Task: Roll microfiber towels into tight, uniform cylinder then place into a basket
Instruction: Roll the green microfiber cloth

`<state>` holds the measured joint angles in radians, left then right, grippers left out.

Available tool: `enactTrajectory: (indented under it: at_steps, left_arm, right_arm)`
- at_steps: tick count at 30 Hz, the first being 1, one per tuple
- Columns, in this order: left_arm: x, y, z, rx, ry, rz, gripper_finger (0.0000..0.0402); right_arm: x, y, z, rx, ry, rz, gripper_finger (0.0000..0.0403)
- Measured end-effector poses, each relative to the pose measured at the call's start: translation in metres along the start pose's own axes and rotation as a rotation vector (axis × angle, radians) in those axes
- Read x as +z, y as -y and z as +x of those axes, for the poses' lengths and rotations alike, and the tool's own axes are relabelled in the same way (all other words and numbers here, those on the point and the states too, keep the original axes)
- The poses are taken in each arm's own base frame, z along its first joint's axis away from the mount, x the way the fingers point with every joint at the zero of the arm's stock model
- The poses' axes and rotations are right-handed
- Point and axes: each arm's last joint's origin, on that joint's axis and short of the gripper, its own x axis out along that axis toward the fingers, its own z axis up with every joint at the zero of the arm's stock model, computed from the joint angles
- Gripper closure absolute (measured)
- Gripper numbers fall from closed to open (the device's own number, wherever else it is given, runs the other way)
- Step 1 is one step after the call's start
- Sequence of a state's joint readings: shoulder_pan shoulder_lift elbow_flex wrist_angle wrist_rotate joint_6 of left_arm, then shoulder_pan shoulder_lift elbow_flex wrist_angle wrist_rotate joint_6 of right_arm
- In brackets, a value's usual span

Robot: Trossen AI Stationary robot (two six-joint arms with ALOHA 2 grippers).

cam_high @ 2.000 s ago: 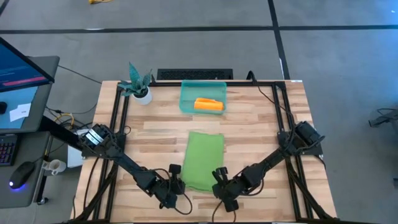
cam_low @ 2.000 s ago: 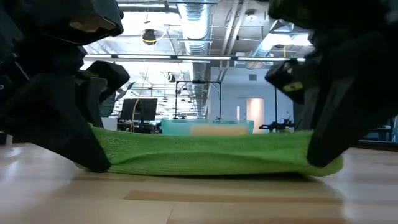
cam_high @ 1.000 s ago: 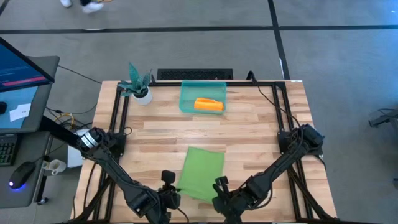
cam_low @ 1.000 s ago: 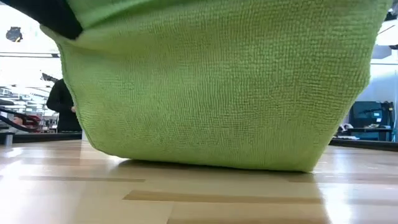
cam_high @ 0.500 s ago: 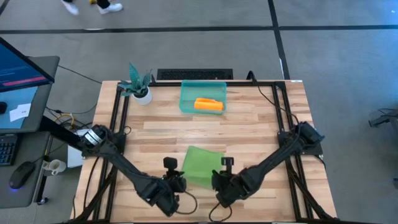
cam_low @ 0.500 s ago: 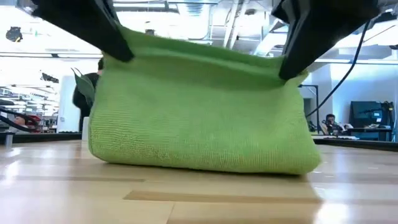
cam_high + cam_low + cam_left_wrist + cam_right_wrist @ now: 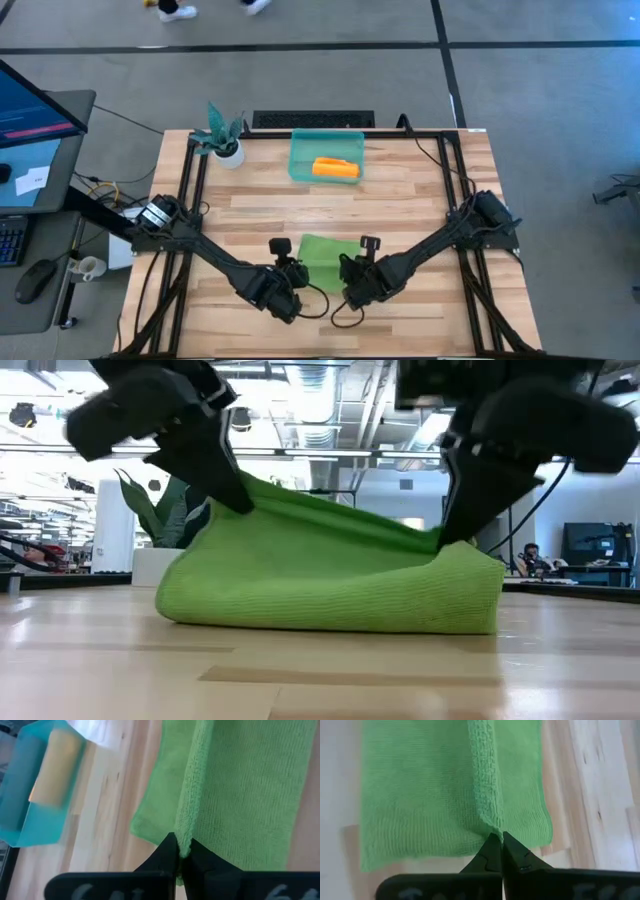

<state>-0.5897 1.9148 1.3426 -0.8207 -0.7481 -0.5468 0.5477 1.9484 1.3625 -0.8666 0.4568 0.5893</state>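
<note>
Fingers of the left gripper [image 7: 300, 274] and right gripper [image 7: 347, 270] each pinch shut on a fold of the one lime green towel [image 7: 326, 259], doubled over near the bench's [image 7: 420, 190] front edge, its fold running left to right. One teal basket [image 7: 300, 160] at the rear holds one rolled orange-yellow towel [image 7: 335, 168], lying left-right.

A small white pot [image 7: 231, 153] with a teal plant [image 7: 217, 127] stands at the far left corner of the wooden table [image 7: 410, 190], well apart from both sets of jaws. A monitor [image 7: 35, 105], a keyboard [image 7: 12, 242] and a mouse [image 7: 36, 278] sit on a desk beyond the table's left edge.
</note>
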Motion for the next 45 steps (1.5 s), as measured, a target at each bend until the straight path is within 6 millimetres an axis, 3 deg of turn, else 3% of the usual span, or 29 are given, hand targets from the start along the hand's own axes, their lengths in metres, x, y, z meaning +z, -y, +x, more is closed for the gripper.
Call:
enactTrajectory:
  at_steps: [11, 20, 26, 32, 39, 45]
  left_arm:
    - [0.005, -0.009, 0.012, -0.011, -0.022, -0.048, 0.0401]
    - [0.007, -0.013, 0.018, -0.026, -0.046, -0.064, 0.0400]
    - [0.007, -0.015, 0.019, -0.027, -0.056, -0.070, 0.0359]
    - [0.006, -0.015, 0.019, -0.024, -0.063, -0.065, 0.0312]
    - [0.006, -0.013, 0.019, -0.091, -0.095, -0.055, 0.0307]
    - [0.006, -0.012, 0.019, -0.111, -0.103, -0.056, 0.0317]
  right_arm:
    - [0.005, 0.017, 0.011, -0.030, -0.038, 0.084, 0.0395]
    - [0.006, 0.019, 0.013, -0.029, -0.046, 0.120, 0.0384]
    - [0.009, 0.022, 0.016, -0.024, -0.043, 0.146, 0.0397]
    - [0.012, 0.026, 0.019, -0.025, -0.040, 0.166, 0.0386]
    - [0.016, 0.034, 0.023, -0.032, -0.044, 0.192, 0.0393]
    - [0.017, 0.036, 0.024, -0.032, -0.047, 0.197, 0.0341]
